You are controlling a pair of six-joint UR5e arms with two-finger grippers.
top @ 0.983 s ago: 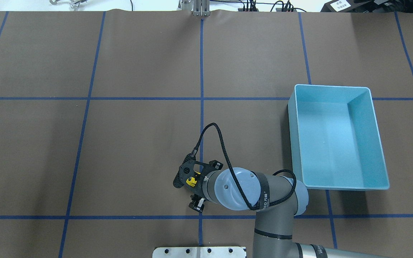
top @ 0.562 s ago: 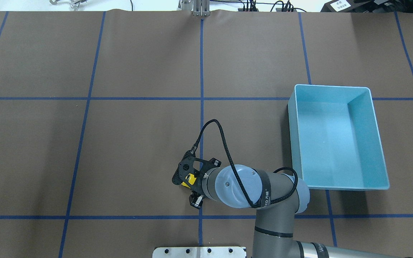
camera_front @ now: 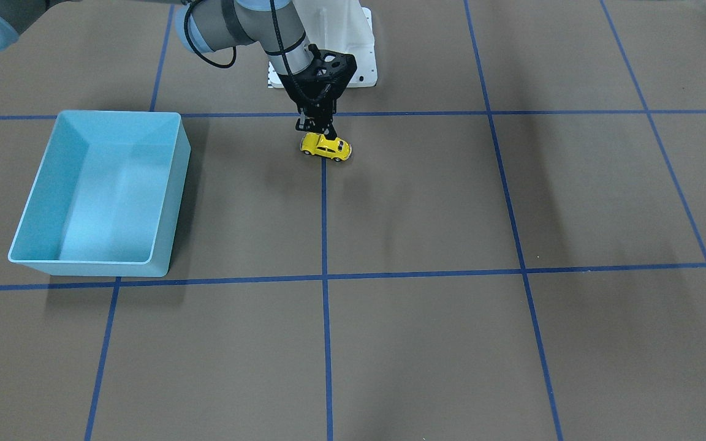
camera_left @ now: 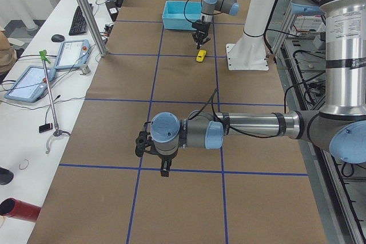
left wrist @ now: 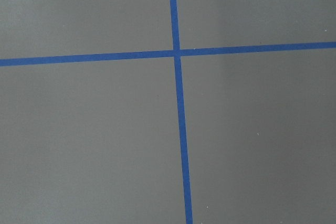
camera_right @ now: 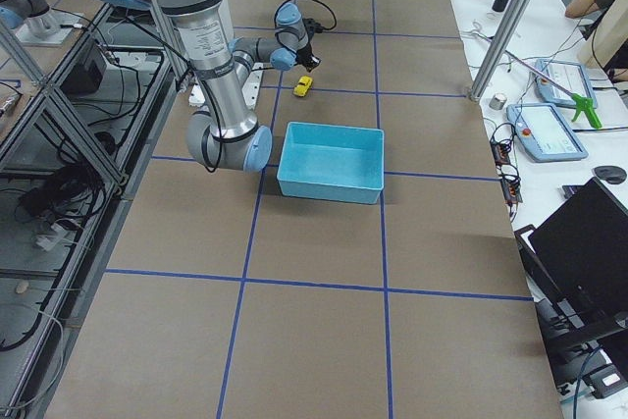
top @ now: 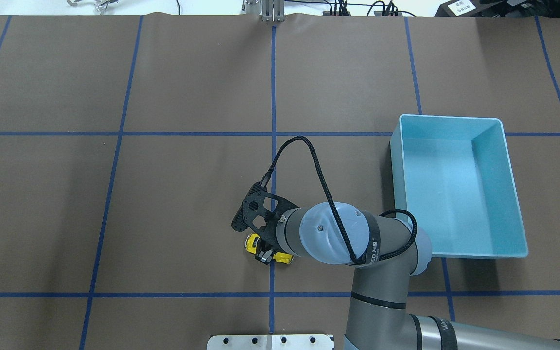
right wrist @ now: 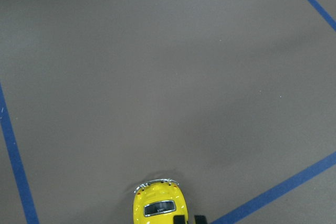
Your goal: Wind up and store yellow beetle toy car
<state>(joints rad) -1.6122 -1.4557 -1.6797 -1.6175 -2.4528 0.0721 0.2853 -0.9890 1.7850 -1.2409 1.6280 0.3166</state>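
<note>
In the front-facing view, the light-blue bin (camera_front: 176,177) sits at the left of the frame with nothing visible inside it, well apart from everything else. Toward upper centre, the right gripper (camera_front: 316,130) points down at a slant, its tips right at the rear of the yellow beetle toy car (camera_front: 326,147). The car stands on its wheels on the brown tabletop (camera_front: 451,214), lying across a vertical blue tape line (camera_front: 325,214) just below where it crosses a horizontal one. In the right wrist view two dark fingers (right wrist: 179,220) show at the bottom edge, drawn nearly together beside the car's back window, too narrow a gap to be pinching the car. In the exterior left view the left gripper (camera_left: 163,171) hangs high over bare tabletop at lower centre, far from the car; I cannot tell how its fingers stand
</note>
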